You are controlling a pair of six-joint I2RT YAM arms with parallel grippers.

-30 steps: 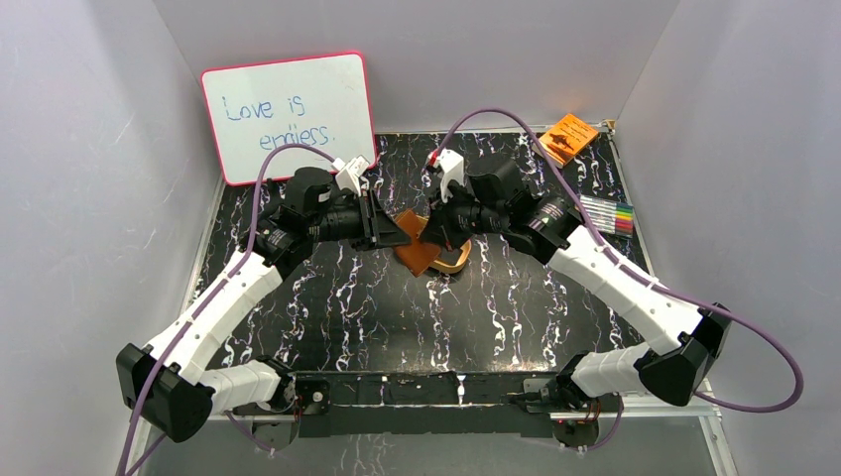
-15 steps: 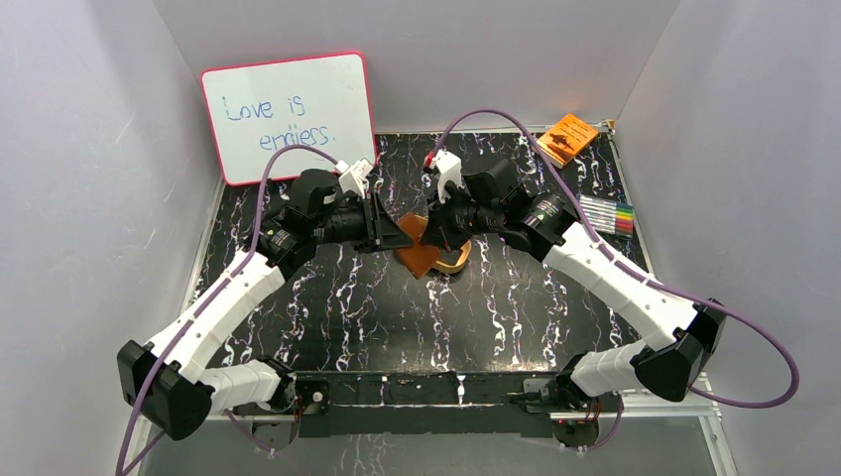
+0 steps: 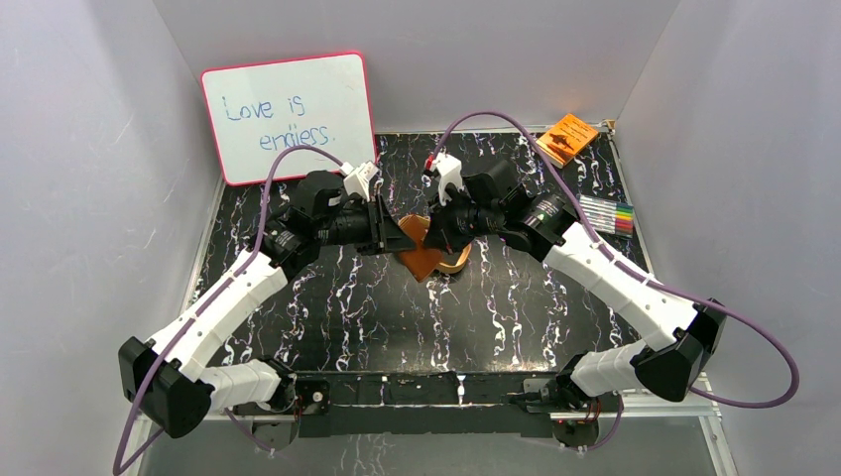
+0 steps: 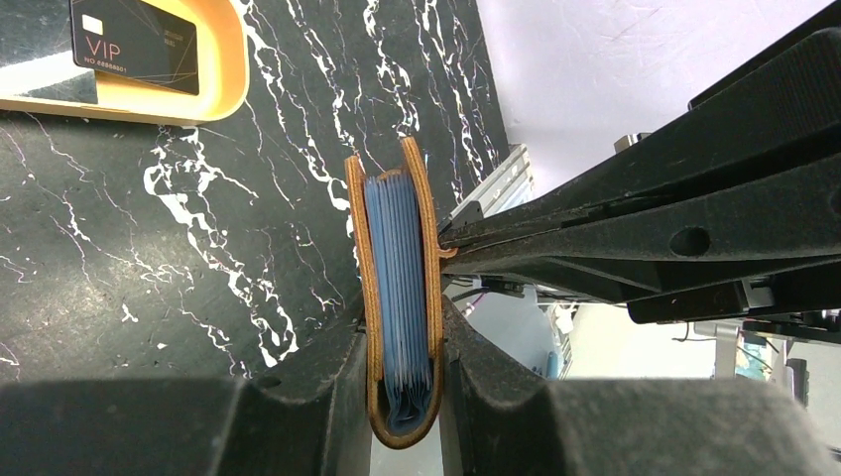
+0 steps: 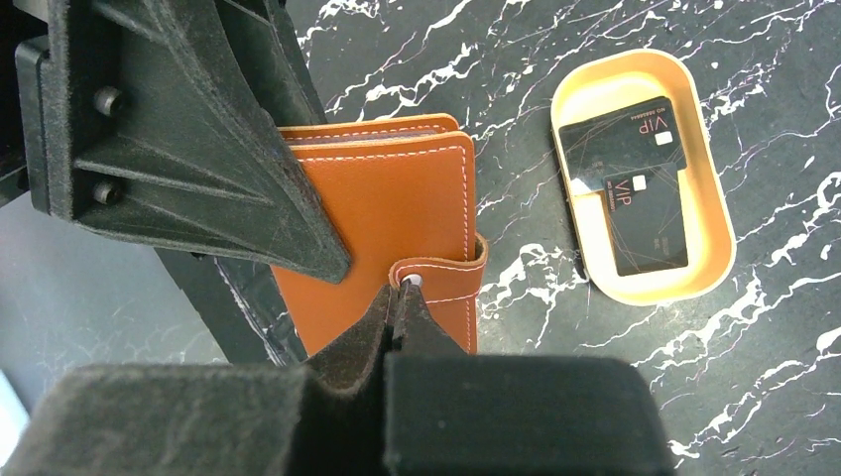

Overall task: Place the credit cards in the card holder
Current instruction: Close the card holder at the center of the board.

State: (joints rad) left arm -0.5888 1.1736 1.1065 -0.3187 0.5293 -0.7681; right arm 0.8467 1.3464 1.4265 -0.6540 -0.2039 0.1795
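Note:
The card holder, an orange-brown leather wallet, is held off the table between the two arms. My left gripper is shut on it, edge-on, with its blue inner sleeves showing. My right gripper is shut, its tips pinching the strap tab at the snap button. Two black credit cards marked VIP lie overlapping in a tan oval tray on the table, beside the holder. The left wrist view shows one of the cards in the tray.
A whiteboard leans on the back wall at the left. An orange booklet lies at the back right corner. A set of coloured markers lies by the right wall. The table top is black marble.
Both wrists have barely moved. Both grips on the card holder are the same.

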